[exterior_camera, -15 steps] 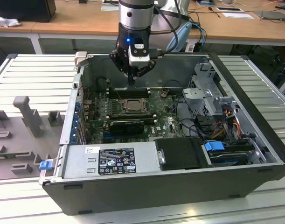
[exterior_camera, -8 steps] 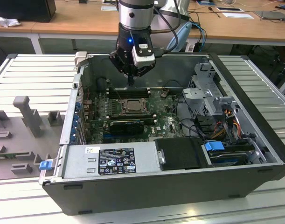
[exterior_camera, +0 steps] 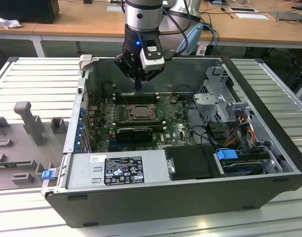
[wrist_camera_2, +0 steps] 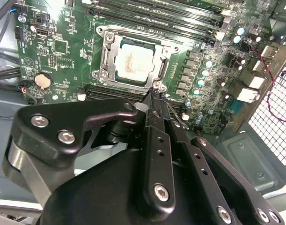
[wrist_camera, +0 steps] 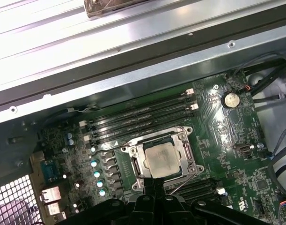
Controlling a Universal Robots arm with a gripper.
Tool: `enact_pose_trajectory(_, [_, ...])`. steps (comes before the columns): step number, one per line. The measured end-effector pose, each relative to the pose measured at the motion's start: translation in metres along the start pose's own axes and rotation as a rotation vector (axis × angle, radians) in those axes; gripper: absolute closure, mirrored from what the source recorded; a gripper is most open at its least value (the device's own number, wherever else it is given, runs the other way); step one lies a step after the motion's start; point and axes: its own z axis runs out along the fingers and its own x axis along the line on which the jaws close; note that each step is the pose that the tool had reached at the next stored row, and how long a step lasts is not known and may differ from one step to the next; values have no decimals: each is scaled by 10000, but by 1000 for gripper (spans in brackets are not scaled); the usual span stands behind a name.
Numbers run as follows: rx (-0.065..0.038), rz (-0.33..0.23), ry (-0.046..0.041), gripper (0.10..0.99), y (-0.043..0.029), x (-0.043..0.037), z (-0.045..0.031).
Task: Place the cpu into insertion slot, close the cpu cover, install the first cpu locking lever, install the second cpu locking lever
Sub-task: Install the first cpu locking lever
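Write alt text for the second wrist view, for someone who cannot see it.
The gripper, fingers together, has its tips at a corner of the cpu cover, which lies flat around the seated cpu on a green motherboard.

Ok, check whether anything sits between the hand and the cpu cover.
Nothing visible does. In the second wrist view the hand has its tip right at a corner of the cpu cover, which lies flat around the cpu in the socket. No cable or part comes between them.
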Motion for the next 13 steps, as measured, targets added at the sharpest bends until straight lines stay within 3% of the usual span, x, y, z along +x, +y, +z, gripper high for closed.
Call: enact_pose_trajectory(13, [11, -422, 11, 980, -3, 11, 1])
